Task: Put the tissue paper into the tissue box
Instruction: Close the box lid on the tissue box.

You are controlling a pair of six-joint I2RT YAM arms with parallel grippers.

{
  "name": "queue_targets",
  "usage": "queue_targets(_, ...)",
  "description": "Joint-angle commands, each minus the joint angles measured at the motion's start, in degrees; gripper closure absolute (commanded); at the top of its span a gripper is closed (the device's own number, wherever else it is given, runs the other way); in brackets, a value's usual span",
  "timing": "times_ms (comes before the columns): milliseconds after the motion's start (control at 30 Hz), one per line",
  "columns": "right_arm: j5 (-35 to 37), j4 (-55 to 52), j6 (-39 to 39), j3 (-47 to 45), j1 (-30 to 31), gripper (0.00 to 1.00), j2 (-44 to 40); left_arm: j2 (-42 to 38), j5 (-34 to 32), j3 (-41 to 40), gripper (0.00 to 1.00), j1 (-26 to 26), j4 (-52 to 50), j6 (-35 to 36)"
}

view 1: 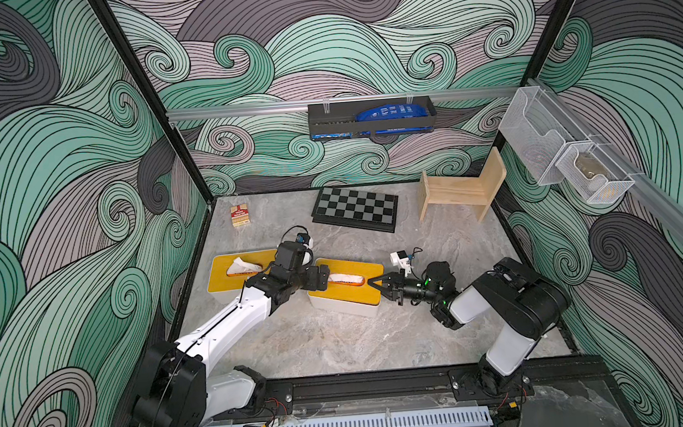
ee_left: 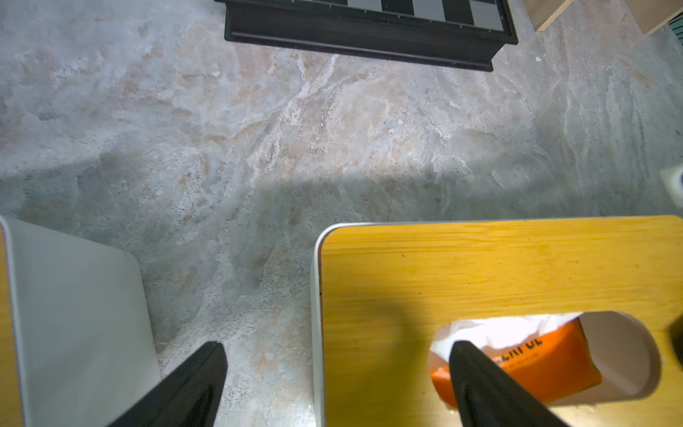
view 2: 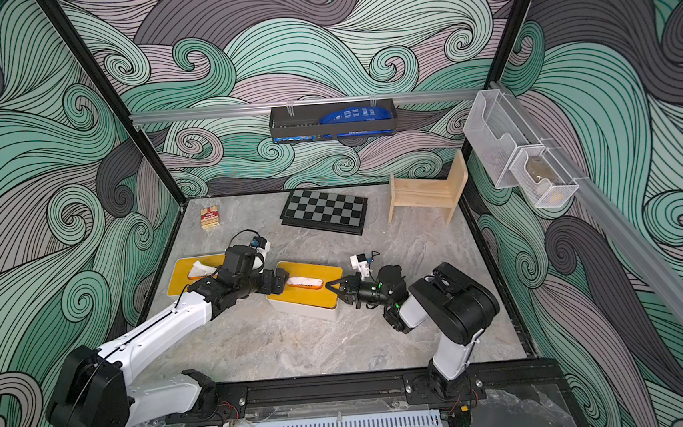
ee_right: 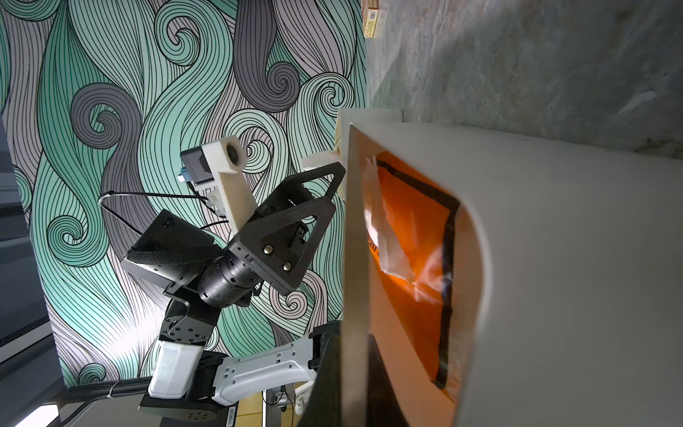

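The tissue box (view 1: 349,309) is white with a yellow wooden lid (view 1: 344,292) and stands mid-table in both top views (view 2: 303,309). White tissue paper (view 1: 347,278) and an orange pack (ee_left: 547,364) show through the lid's slot. My left gripper (view 1: 322,277) hangs open over the lid's left end. One of its fingers is above the slot and the other is past the box's edge (ee_left: 338,347). My right gripper (view 1: 372,281) is shut on the lid's right edge (ee_right: 353,344). In the right wrist view a gap under the lid shows the pack (ee_right: 417,222) and tissue (ee_right: 384,229).
A second yellow-lidded box (view 1: 224,281) with a tissue (view 1: 244,267) sticking out stands close behind the left arm. At the back lie a chessboard (view 1: 356,210), a wooden stool (view 1: 461,190) and a small red carton (view 1: 240,215). Baskets (view 1: 370,119) hang on the walls.
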Motion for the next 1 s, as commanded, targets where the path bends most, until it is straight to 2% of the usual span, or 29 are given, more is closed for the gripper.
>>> queue_targets(0, -0.4, 1.8, -0.1, 1.3, 0.5, 1.00, 0.6, 1.3, 4.0, 3.0, 0.03, 0.7, -2.0, -0.6)
queue_targets(267, -0.4, -0.8, -1.4, 2.6, 0.9, 1.00, 0.1, 4.7, 8.6, 4.8, 0.05, 0.9, -3.9, -0.2)
queue_targets(967, -0.3, -3.7, -2.7, 3.6, 1.3, 1.00, 0.0, 6.0, 7.6, 5.3, 0.21, 1.1, -5.1, 0.2)
